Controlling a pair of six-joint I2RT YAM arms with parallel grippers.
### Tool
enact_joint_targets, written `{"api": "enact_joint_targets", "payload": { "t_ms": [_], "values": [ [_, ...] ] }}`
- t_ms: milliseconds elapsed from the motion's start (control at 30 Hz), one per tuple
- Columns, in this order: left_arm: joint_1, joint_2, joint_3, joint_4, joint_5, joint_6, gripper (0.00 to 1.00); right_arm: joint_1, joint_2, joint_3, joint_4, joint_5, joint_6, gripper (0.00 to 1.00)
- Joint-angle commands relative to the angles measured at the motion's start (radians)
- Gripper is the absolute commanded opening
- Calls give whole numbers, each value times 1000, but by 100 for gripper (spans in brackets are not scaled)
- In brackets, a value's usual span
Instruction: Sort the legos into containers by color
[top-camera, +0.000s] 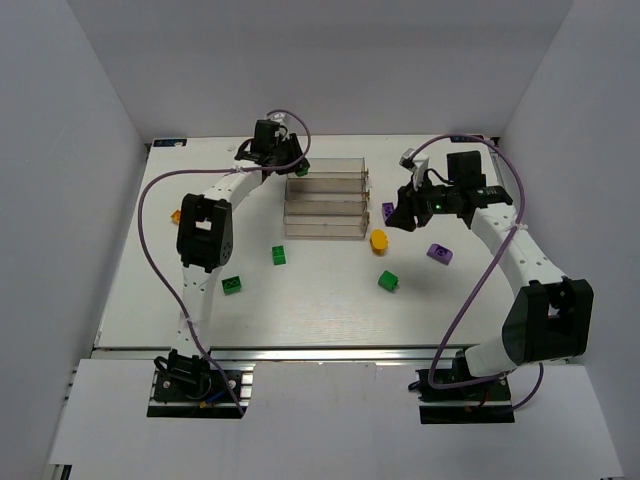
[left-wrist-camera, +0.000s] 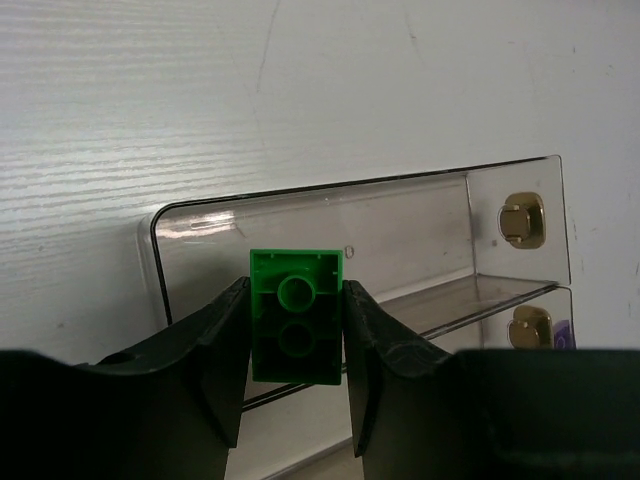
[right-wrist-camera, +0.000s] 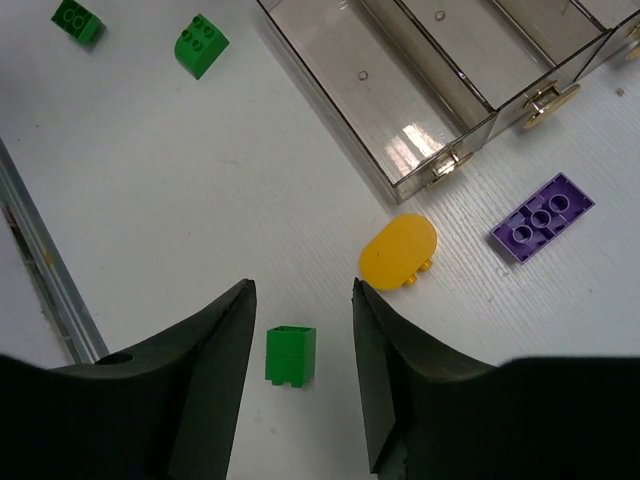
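Observation:
The three clear containers (top-camera: 325, 200) form one block at the back middle. My left gripper (top-camera: 292, 163) is shut on a green lego (left-wrist-camera: 296, 315), held over the far container's left end (left-wrist-camera: 350, 235). My right gripper (top-camera: 405, 217) is open and empty, hovering right of the block. Between its fingers in the right wrist view, on the table below, lies a green lego (right-wrist-camera: 290, 355), with a yellow lego (right-wrist-camera: 398, 251) and a purple plate (right-wrist-camera: 542, 216) beyond it. In the top view, loose legos lie on the table: green (top-camera: 279, 255), green (top-camera: 232, 285), green (top-camera: 388, 281), purple (top-camera: 439, 253), yellow (top-camera: 378, 240).
An orange lego (top-camera: 176, 215) lies at the left beside the left arm. A purple plate (top-camera: 387, 212) lies near the block's right side. The containers (right-wrist-camera: 430, 90) show brass clasps at their ends. The table's metal edge (right-wrist-camera: 40, 260) runs at the left of the right wrist view.

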Motion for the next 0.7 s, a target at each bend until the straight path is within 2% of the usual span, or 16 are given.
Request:
{"api": "enact_joint_targets", "payload": {
  "t_ms": [0,33,133,167,233,367,433,500,567,600,633,667],
  "values": [
    [-11,-36,59,-12,-30,13,49,15,-18,13,0,-18,-32,50],
    [-11,-39,64,-9,-30,12,56,18,-13,17,-6,-30,-43,56],
    [-11,-54,82,-3,-27,4,60,35,1,29,-45,-75,-106,67],
    [-11,-63,84,8,-26,2,64,39,4,32,-55,-87,-146,69],
    [-11,-91,81,17,-23,-4,66,59,14,33,-89,-129,-186,73],
    [-11,-155,53,17,-17,-8,65,107,31,23,-100,-161,-278,74],
    [-2,-241,-34,15,-12,-19,62,134,54,21,-114,-118,-315,74],
    [7,-321,-133,29,0,-40,52,148,73,20,-140,-72,-376,74],
    [7,-471,-320,47,-12,-51,42,170,85,1,-170,-55,-416,75],
    [7,-525,-386,54,-24,-51,31,176,82,-8,-174,-32,-443,75],
    [7,-638,-516,58,-56,-51,27,193,79,-28,-172,-17,-450,75],
    [7,-693,-581,69,-69,-51,25,211,77,-37,-169,5,-451,76]
  ]
}}
